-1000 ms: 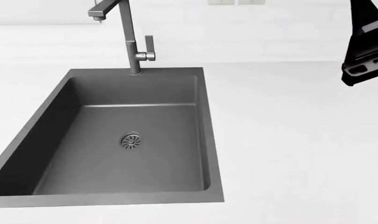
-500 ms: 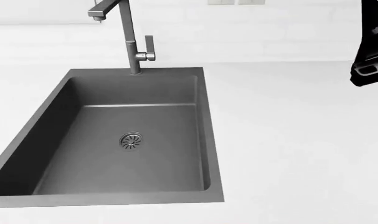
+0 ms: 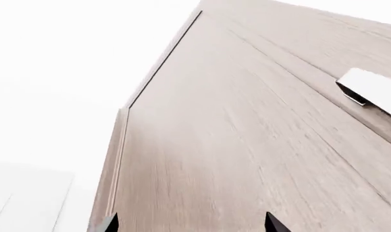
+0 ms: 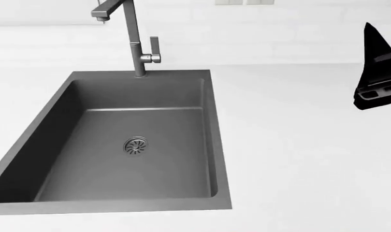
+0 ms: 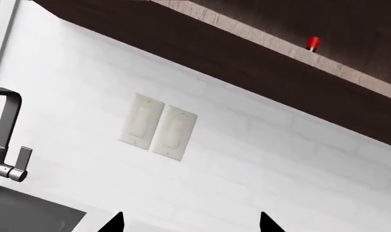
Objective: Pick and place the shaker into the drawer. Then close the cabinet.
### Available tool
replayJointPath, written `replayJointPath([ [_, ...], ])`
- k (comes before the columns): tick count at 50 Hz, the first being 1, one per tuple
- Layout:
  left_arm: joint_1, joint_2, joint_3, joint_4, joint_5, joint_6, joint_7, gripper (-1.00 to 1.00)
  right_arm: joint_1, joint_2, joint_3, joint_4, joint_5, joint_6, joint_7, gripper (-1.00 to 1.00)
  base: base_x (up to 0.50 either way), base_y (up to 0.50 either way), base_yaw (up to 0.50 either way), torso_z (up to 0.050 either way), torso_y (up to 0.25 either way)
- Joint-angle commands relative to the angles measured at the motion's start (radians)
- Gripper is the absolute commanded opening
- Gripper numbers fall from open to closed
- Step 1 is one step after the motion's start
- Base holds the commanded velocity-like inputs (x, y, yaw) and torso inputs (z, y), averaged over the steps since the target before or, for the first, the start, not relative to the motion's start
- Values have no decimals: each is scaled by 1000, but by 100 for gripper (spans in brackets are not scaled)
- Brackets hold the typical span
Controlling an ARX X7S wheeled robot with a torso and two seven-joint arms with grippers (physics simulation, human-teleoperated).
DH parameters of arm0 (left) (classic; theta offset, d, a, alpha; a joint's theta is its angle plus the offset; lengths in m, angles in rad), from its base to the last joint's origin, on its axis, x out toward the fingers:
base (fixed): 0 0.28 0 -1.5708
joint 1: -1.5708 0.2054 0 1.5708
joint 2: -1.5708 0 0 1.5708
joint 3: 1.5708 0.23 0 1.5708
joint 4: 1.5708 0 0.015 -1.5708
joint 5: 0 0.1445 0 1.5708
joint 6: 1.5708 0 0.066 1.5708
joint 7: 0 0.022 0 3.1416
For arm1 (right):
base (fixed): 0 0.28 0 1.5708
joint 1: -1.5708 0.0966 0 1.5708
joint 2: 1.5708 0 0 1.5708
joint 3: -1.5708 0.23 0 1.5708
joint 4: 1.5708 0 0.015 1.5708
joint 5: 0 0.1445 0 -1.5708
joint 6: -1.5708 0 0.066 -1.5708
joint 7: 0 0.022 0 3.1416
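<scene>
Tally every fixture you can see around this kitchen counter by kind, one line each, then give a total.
Sink: 1
Faucet: 1
Drain: 1
Wall switch plates: 2
Red knob: 1
Total: 6

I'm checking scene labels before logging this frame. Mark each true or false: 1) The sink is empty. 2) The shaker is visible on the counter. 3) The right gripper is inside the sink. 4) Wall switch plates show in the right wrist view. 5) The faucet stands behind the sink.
1) True: the sink holds only its drain.
2) False: no shaker shows in any view.
3) False: the right gripper hangs over the counter, right of the sink.
4) True: switch plates sit on the wall.
5) True: the faucet rises at its back rim.
</scene>
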Motion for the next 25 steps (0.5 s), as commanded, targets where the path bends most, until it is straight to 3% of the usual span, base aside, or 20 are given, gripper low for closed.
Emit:
replayJointPath([
  [1, -17, 180, 199, -602, 152, 223, 320, 100, -10, -11, -21, -14, 13, 12, 24, 100, 0, 0, 0, 0, 0],
  [4, -18, 180, 474, -827, -7, 391, 340, 100, 11, -22, -57, -18, 17, 48, 50, 100, 0, 0, 0, 0, 0],
  [6, -14, 180, 739, -930, -194, 477, 349, 100, 13, -29, -72, -19, 16, 61, 64, 100, 0, 0, 0, 0, 0],
  [9, 15, 180, 1044, -979, -409, 567, 339, 100, 11, -35, -79, -18, 28, 65, 86, 100, 0, 0, 0, 0, 0],
  [12, 45, 180, 1257, -971, -497, 675, 322, 100, -12, -31, -88, -16, 39, 68, 111, 100, 0, 0, 0, 0, 0],
  [17, 43, 180, 1416, -904, -528, 759, 277, 100, -125, -3, -88, 2, 22, 47, 123, 100, 0, 0, 0, 0, 0],
  [25, 45, 180, 1437, -848, -470, 747, 189, 100, -292, 19, -51, 26, -46, -33, 102, 100, 0, 0, 0, 0, 0],
])
